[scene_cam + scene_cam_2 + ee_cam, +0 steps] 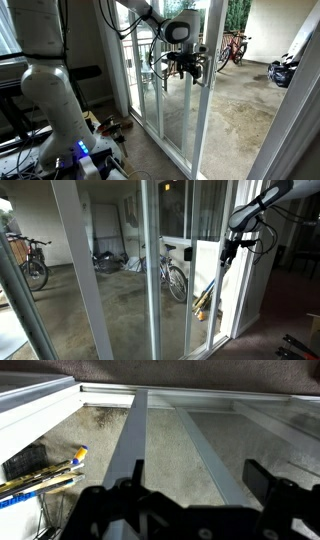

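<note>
Gripper (183,68) with jaws spread wide, nothing between them; it hangs just beside the sliding glass door (204,120), contact cannot be told. Wrist view, left of the gripper: long poles leaning against the white wall. Straight ahead: grey door stile (130,435). Right of that: stained concrete patio (165,450). Well beyond the gripper, outside: bicycle (232,48)

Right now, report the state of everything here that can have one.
Jaws: open, empty, close beside the door frame.
Sliding glass door: looks slid open next to the jaws, not certain.
Red bicycle: upright, parked on the patio.
Bicycle by the glass: upright, parked outside.
</note>
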{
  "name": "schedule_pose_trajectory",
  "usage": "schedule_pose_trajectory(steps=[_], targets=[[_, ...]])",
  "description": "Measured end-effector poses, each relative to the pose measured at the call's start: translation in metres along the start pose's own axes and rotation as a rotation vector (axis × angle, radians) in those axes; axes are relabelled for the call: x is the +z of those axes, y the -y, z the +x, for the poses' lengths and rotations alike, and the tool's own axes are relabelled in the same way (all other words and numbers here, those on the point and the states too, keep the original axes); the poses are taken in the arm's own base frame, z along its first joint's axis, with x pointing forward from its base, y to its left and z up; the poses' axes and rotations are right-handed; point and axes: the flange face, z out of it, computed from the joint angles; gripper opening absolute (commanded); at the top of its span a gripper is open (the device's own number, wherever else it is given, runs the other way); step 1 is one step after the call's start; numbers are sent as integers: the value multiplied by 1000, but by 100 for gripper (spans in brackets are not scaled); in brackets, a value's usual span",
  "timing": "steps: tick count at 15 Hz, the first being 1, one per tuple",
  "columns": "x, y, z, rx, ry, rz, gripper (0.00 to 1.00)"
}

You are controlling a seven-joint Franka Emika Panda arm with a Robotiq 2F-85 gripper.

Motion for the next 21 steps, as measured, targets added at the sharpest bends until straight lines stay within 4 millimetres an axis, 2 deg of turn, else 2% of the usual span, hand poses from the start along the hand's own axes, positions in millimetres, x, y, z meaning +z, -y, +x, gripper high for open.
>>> schedule_pose_trajectory(steps=[3, 5, 8, 11, 14, 16, 19, 20, 21], targets=[[-21, -57, -6, 33, -16, -8, 100], [-29, -88, -6, 51, -31, -19, 100], [-25, -106, -8, 45, -26, -25, 100], [-10, -99, -10, 17, -18, -23, 100], [8, -75, -20, -30, -45, -41, 100], [20, -54, -38, -60, -59, -50, 100], [31, -31, -79, -105, -78, -61, 100], [32, -27, -94, -117, -97, -68, 75], [31, -25, -109, -127, -125, -79, 74]])
